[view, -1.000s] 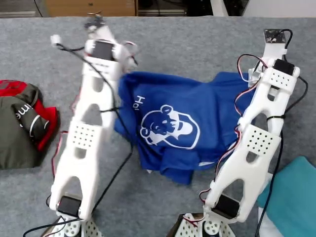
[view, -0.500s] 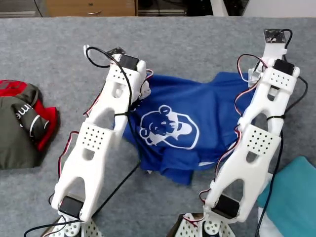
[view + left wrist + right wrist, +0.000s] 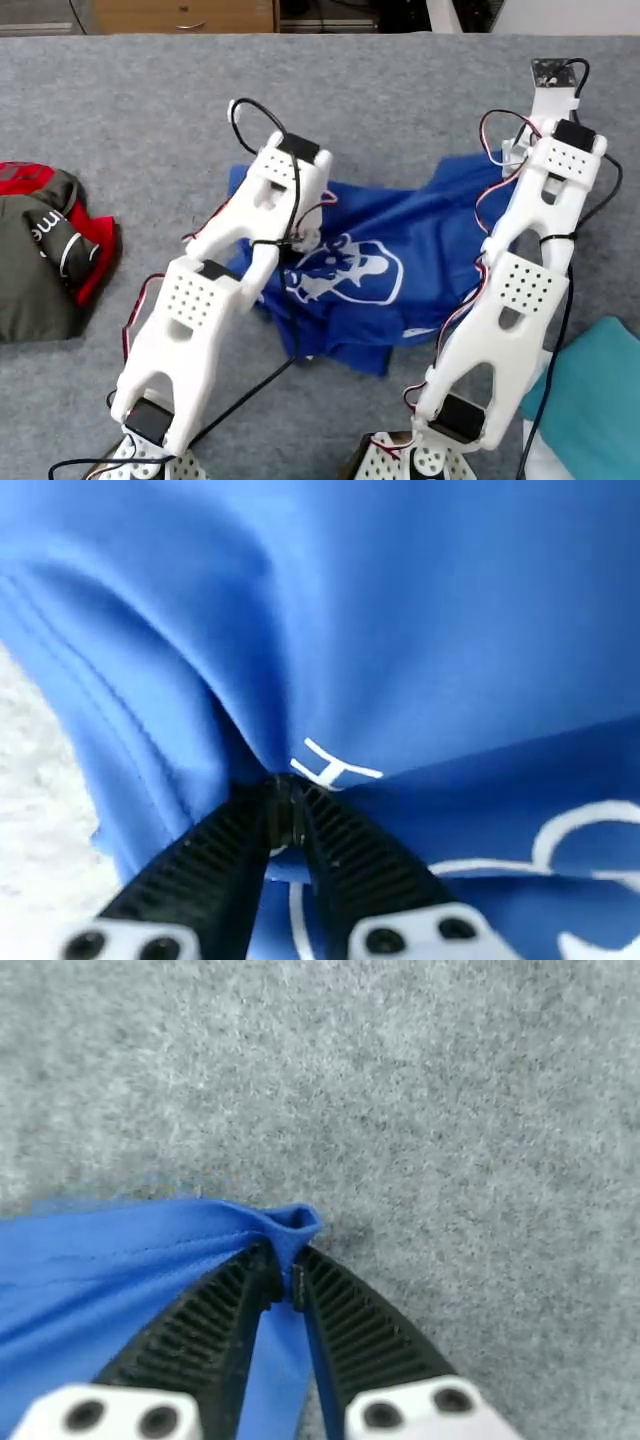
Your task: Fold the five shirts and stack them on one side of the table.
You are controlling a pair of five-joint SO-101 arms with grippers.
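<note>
– Left hand (image 3: 288, 805)?
– Closed on a pinched ridge of blue shirt (image 3: 420, 230), right beside the white print (image 3: 345, 268). Right hand (image 3: 290, 1265): closed on a fold at the shirt's far edge, bare grey surface (image 3: 400, 90) just beyond.
– Shirt's place?
– Spread and rumpled, mid-surface, held at two points.
– Handling?
– Soft, light, limp; likely to sag and bunch wherever unsupported. Best taken at edges or corners, not mid-panel.
– Count?
– Hands, two. Blue shirt, one. Olive-and-red bundle (image 3: 40, 260), well apart from the shirt on the left hand's side; garments within not countable. Teal cloth (image 3: 600, 390), one, near the shirt on the right hand's side.
</note>
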